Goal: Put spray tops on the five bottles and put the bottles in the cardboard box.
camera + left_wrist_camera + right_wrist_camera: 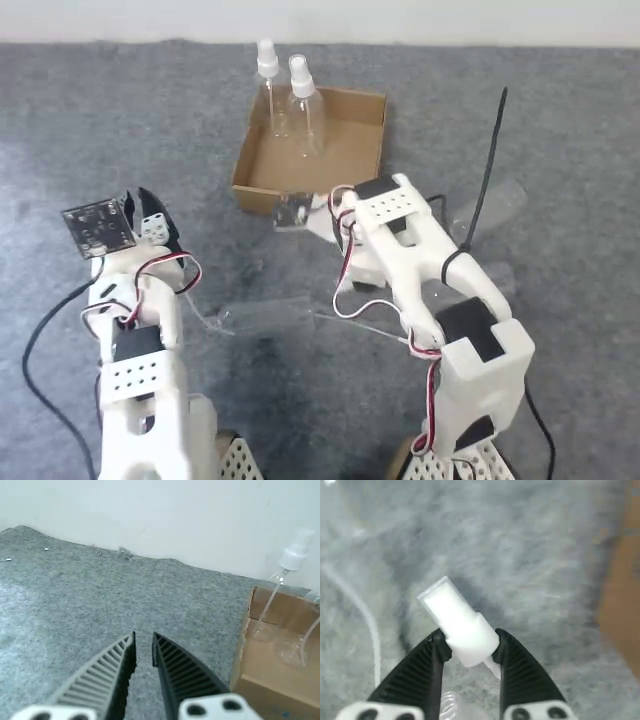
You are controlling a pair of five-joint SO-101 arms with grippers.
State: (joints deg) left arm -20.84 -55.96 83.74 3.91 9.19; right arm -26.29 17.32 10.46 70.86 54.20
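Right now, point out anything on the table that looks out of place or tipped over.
A clear bottle lies tipped on the mat between the arms, two more bottles right of the cardboard box. The two capped bottles inside stand upright. The right claw grips a loose spray top.

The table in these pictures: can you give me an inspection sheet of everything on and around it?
Surface: grey felt.
Job's things: cardboard box with two capped bottles standing inside; one clear bottle lying between the arms; two more bottles lying beyond the right arm.
Clutter: nothing seen.
Grippers: left pincer empty, narrow gap; right pincer shut on a white spray top.
Cables: black cable loops beside the left arm; red and white wires along both arms.
Surroundings: white wall behind.
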